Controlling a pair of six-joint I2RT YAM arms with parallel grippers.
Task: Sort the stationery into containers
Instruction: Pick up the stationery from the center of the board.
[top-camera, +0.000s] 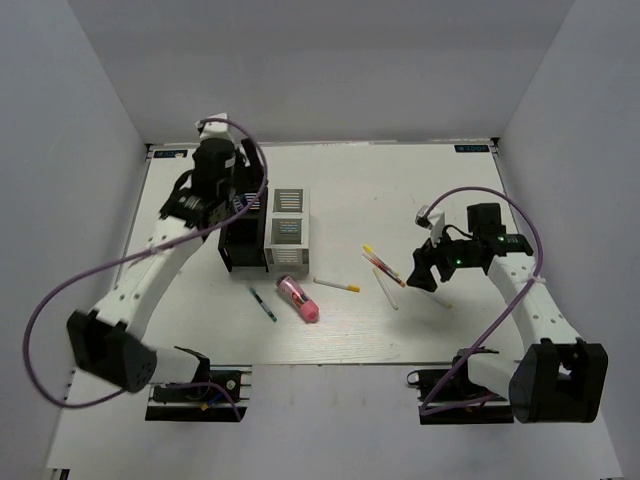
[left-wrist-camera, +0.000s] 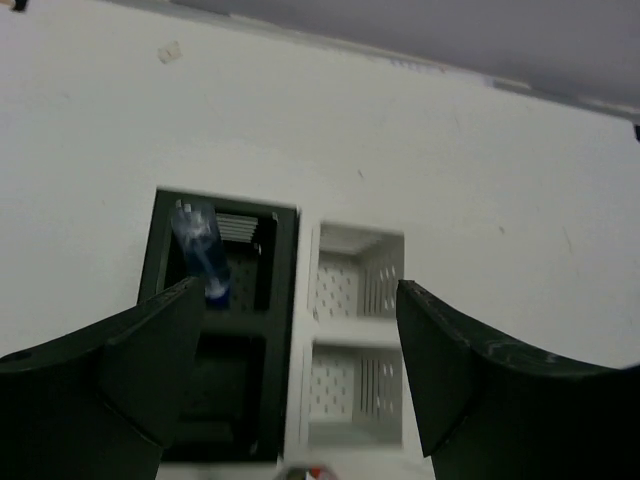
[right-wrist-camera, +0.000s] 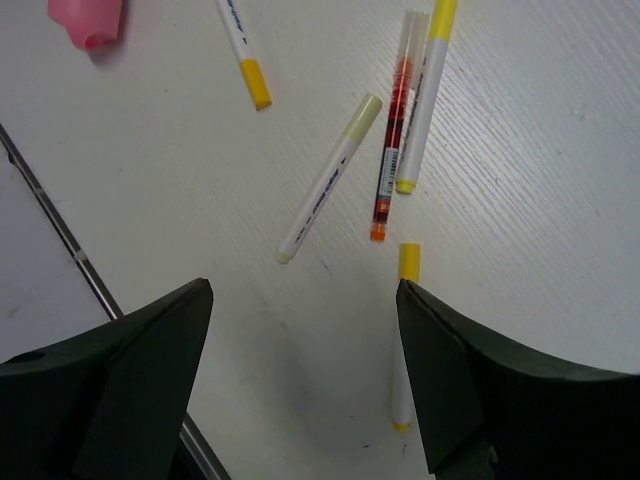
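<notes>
Nearest the arm bases, the thin dark green pen (top-camera: 263, 304) and the stubby pink marker (top-camera: 300, 298) are lying close together but not touching on the white table (top-camera: 400, 200), just in front of the boxes. To their right the lone stick (top-camera: 337, 285), white with a yellow tip, is lying by itself. Further right the right gripper (right-wrist-camera: 305, 285) is hovering above a loose cluster of stationery, its jaws spread wide and gripping nothing. In the right wrist view the nearest stick (right-wrist-camera: 403, 340) is lying just inside the right-hand finger, yellow end pointing away. Beyond it the red pen (right-wrist-camera: 392, 150) is lying right alongside the long stick (right-wrist-camera: 425, 100), seeming to touch it near their lower ends. The slanted stick (right-wrist-camera: 330, 180) is resting just to their left, apart from both. Farther back the two containers are standing joined, the black box (left-wrist-camera: 285, 300) on the left and the white box (left-wrist-camera: 355, 335) pressing against its right side. The left gripper (left-wrist-camera: 300, 288) is hanging over them with its jaws parted and empty. The blue-and-white tube (left-wrist-camera: 200, 250) is leaning in the far compartment of the black box.
</notes>
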